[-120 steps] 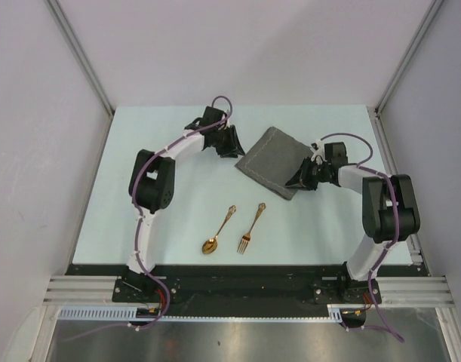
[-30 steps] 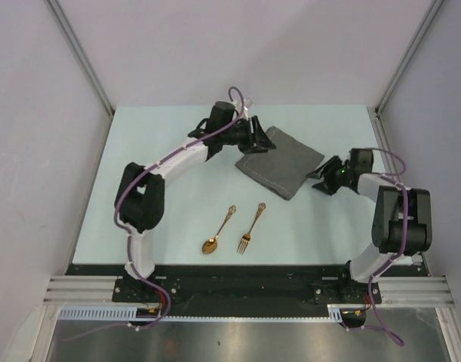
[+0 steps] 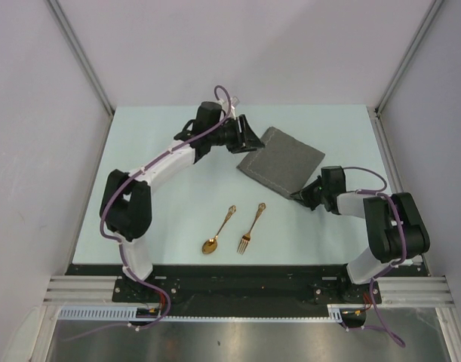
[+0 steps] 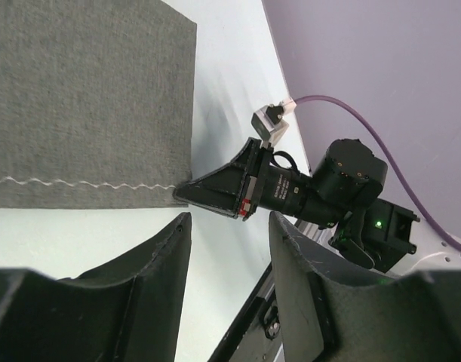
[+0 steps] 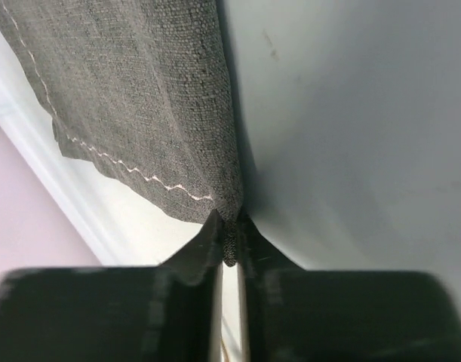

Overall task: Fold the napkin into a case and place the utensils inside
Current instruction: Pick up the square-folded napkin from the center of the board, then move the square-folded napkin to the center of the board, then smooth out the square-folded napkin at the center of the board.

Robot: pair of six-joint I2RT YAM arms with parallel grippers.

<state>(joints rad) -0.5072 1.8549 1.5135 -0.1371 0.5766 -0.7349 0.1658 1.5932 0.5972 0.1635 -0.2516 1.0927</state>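
On the pale worktop point(image 3: 328, 241), toward the far right: the napkin point(image 3: 283, 158), folded to a slanted dark grey rectangle. Lies flat. At its near corner, the right gripper point(image 3: 296, 196), jaws pinched almost together on that corner, a nub of cloth showing between the fingertips point(image 5: 201, 253) in the right wrist view. Same grip seen from the left wrist view: black tapered jaws clamped on the cloth's corner, at the end of the white zigzag stitching point(image 4: 79, 182).

At the napkin's far left edge, the left gripper point(image 3: 251, 142), jaws parted about halfway, nothing between them. Holds nothing. Not touching the cloth but hanging well above it.

Near the front of the worktop, well apart from the napkin: gold spoon point(image 3: 220, 228) and gold fork point(image 3: 253, 225), side by side, not touching, bowl and tines toward the arm bases. Handle ends ornate.

Small green light point(image 4: 379, 223) lit on the right arm's housing.

Napkin cut off at the top and left of the left wrist view. Near corner hidden under the right jaws from above.
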